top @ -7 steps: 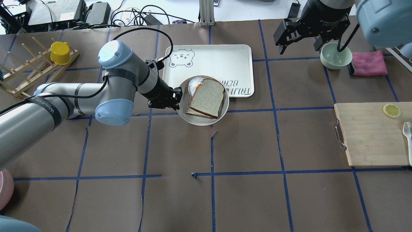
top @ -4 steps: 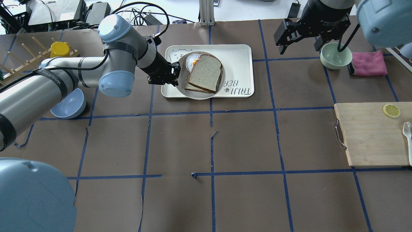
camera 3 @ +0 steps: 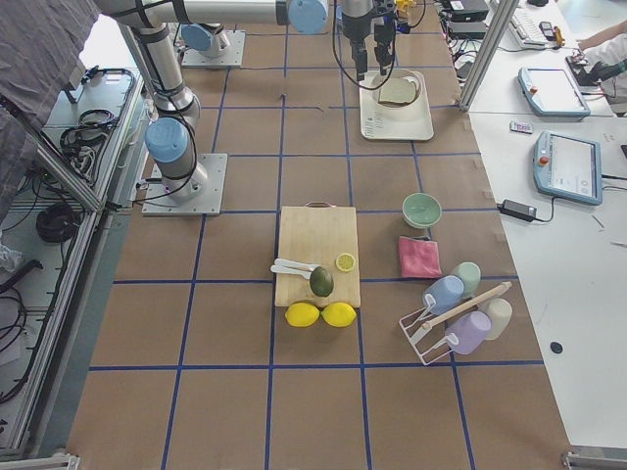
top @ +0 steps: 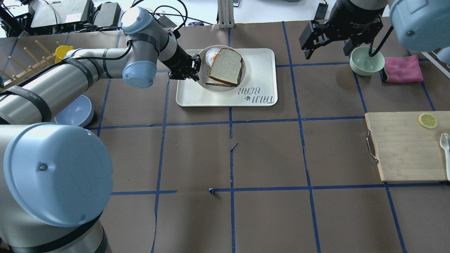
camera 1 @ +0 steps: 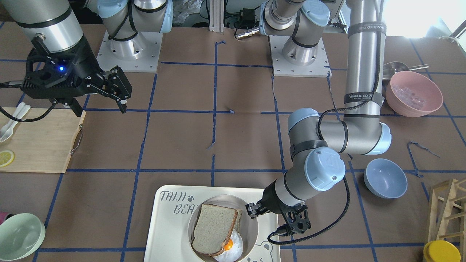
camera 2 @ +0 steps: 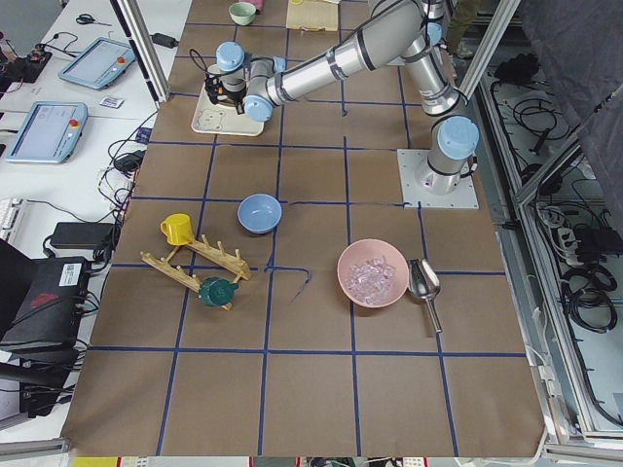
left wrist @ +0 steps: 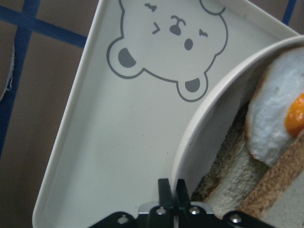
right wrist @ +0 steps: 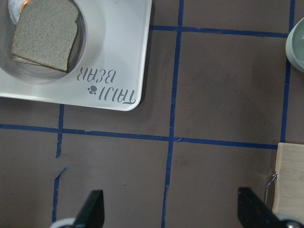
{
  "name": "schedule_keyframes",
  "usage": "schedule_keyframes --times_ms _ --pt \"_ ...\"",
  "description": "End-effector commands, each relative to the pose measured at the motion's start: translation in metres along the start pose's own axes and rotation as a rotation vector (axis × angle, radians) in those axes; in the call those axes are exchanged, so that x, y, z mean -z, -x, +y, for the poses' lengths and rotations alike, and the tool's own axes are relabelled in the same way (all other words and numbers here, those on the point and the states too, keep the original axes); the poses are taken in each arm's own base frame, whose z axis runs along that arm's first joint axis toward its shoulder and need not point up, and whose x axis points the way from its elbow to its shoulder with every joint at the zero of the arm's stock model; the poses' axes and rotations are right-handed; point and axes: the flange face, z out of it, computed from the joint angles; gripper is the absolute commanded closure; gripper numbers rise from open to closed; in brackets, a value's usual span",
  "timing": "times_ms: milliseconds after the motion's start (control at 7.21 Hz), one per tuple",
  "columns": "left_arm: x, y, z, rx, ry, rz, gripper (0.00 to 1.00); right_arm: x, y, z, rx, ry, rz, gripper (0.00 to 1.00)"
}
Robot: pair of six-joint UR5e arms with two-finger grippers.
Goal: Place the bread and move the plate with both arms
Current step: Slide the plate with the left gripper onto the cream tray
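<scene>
The cream-white plate [top: 203,78] carries two stacked slices, the dark-crusted bread [top: 226,65] on top, and a fried egg [top: 211,56]. My left gripper [top: 195,69] is shut on the plate's left rim and holds it over the far left part of the TAIJI BEAR tray [top: 260,70], seemingly a little above it. The left wrist view shows the closed fingertips [left wrist: 165,187] pinching the rim [left wrist: 199,133]. In the front view the plate [camera 1: 251,227], bread [camera 1: 214,227] and left gripper [camera 1: 252,211] show too. My right gripper [top: 329,52] is open and empty, high at the far right [right wrist: 173,209].
A pale green bowl [top: 367,61] and pink cloth [top: 402,68] sit under the right arm. A cutting board [top: 407,147] with a lemon slice lies right. A blue bowl [top: 74,112] and a wooden rack [top: 21,70] are left; a pink bowl [camera 1: 413,92] is near the left base.
My left gripper has carried the plate with bread and egg away from me, from the tray's near edge to over its far left part. The right arm has not moved.
</scene>
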Motion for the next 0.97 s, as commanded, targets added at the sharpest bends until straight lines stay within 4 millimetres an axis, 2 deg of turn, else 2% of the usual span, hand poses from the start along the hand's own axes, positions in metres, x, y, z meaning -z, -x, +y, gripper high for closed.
schedule_keyframes --times_ms 0,139,277,555,832 --pt "-0.016 0.005 0.001 0.033 0.039 -0.013 1.00 0.001 0.001 0.001 0.001 -0.001 -0.002 0.00" --pt "-0.017 0.005 0.002 0.035 0.047 -0.018 0.74 0.000 0.000 0.000 0.001 0.002 0.000 0.00" --pt "-0.018 0.007 0.003 0.037 0.055 -0.025 0.04 0.000 0.000 0.000 -0.001 0.002 0.000 0.00" --pt "0.015 -0.002 0.013 0.044 0.103 -0.053 0.00 -0.002 0.000 0.000 0.000 0.005 -0.001 0.00" --pt "0.081 -0.016 0.038 0.039 0.097 -0.090 0.00 -0.002 0.000 0.000 -0.001 0.005 -0.001 0.00"
